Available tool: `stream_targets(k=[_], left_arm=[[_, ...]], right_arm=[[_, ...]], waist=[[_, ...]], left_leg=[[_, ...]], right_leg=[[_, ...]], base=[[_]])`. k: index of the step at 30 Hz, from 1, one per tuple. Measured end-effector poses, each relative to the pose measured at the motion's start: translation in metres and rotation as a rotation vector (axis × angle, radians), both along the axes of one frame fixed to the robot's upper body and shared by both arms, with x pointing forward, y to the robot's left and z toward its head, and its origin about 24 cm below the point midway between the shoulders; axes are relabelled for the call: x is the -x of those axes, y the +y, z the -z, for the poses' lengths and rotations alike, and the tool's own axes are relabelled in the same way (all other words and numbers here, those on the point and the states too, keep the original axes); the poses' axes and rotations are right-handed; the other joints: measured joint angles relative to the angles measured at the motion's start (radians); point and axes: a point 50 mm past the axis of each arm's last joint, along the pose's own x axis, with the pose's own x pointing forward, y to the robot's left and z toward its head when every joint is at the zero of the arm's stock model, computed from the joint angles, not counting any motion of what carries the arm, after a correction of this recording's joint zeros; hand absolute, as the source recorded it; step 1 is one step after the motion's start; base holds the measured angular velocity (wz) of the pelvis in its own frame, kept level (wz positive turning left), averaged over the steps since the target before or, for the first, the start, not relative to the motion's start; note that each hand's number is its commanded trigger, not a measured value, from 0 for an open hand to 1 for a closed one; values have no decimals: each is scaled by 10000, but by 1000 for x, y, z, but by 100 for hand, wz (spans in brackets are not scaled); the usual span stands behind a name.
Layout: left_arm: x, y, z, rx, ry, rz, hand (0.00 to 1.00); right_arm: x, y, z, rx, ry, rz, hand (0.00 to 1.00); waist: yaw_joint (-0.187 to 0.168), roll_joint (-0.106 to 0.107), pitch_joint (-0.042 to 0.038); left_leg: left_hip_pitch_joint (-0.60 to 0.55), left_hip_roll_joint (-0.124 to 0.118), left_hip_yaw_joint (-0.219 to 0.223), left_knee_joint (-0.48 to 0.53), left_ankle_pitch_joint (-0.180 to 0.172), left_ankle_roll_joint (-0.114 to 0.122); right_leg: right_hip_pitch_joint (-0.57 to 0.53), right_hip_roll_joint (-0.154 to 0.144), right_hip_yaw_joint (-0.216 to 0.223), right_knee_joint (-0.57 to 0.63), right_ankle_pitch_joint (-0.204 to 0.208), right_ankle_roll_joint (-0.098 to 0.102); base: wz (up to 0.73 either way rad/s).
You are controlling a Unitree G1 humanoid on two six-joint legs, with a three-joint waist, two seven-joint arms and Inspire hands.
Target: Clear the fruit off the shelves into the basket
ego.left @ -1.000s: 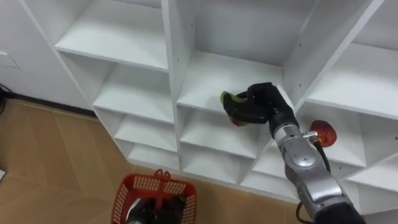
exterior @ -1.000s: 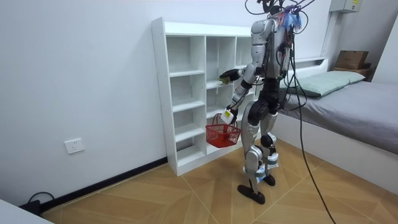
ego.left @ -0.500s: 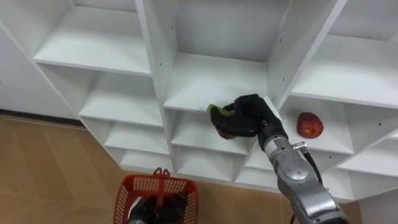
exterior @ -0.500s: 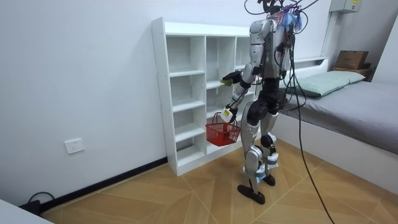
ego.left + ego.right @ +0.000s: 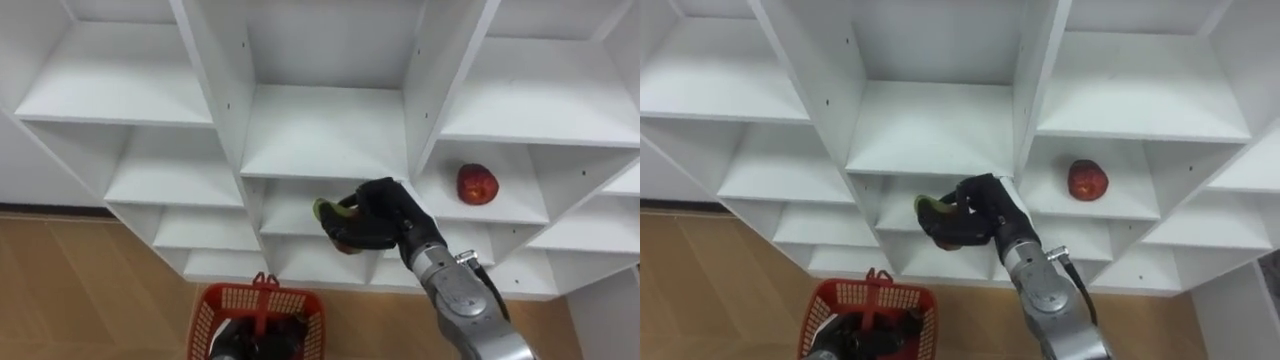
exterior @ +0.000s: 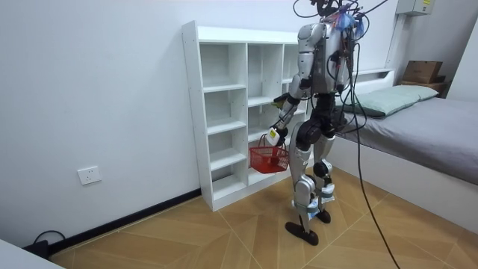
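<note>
A white wall backs a white closet of open shelves, on a herringbone wood floor. A bed lies at the room view's right. The robot stands upright facing the closet. Its right hand is clenched round a green and red fruit, held in the air just in front of the middle column's shelves. A red apple sits on a shelf in the column to the right. Low down, the left hand grips the handle of a red basket, which hangs above the floor.
</note>
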Motion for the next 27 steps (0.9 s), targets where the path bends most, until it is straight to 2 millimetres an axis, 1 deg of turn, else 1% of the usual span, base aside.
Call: stream_targets(k=[2, 4, 7, 10, 14, 15, 17, 22, 27], left_arm=[[-2, -1, -1, -19, -45, 59, 100], [-3, -1, -1, -37, -96, 112, 100], [-6, -2, -3, -12, -170, 143, 100], [-11, -3, -5, 142, -289, 31, 100], [-20, -6, -10, 211, -686, 119, 100], [-20, -6, -10, 212, -724, 128, 100], [-20, -5, -10, 210, -762, 126, 100], [-19, -6, -10, 209, -731, 131, 100], [-19, -3, -9, 203, -724, 260, 100]], right_arm=[[11, -4, 13, 91, 602, 124, 100], [16, -5, 19, 166, 880, 106, 100], [19, -6, 23, 147, 1041, 109, 100], [20, -9, 28, -348, 1439, 472, 100], [26, -12, 38, -711, 2057, 916, 100], [27, -13, 40, -699, 2147, 960, 100], [31, -16, 46, -537, 2423, 1138, 100], [34, -20, 52, -455, 2713, 1292, 100], [35, -21, 55, -908, 3034, 1441, 100]], waist=[[-1, 49, 1], [-1, 69, -4], [-7, 76, -5], [-27, 81, -4], [-29, 180, 28], [-30, 199, 29], [-21, 256, 59], [1, 278, 56], [27, 320, 51]], left_leg=[[-33, 4, 2, -40, 0, 0], [-139, 1, 17, -37, 0, 0], [-266, 2, 36, -30, 1, 0], [-297, 3, 17, -32, 1, -1], [-348, -10, 16, -32, 1, 0], [-348, -10, 17, -33, 1, 0], [-358, -10, 22, -33, 1, 0], [-388, -8, 27, -34, 1, -1], [-407, -6, -6, -26, 1, 0]], right_leg=[[-42, 7, -6, -12, 0, 0], [-159, 6, 13, 7, 0, -1], [-292, 12, 28, -6, 3, -5], [-296, 12, 3, -65, 3, -4], [-321, 3, 6, -125, 15, 15], [-320, 3, 5, -125, 15, 15], [-330, 4, 6, -125, 15, 15], [-363, 7, 10, -126, 15, 15], [-369, 11, 4, -139, 16, 14]], base=[[0], [-2], [-2], [1], [0], [0], [0], [0], [0]])
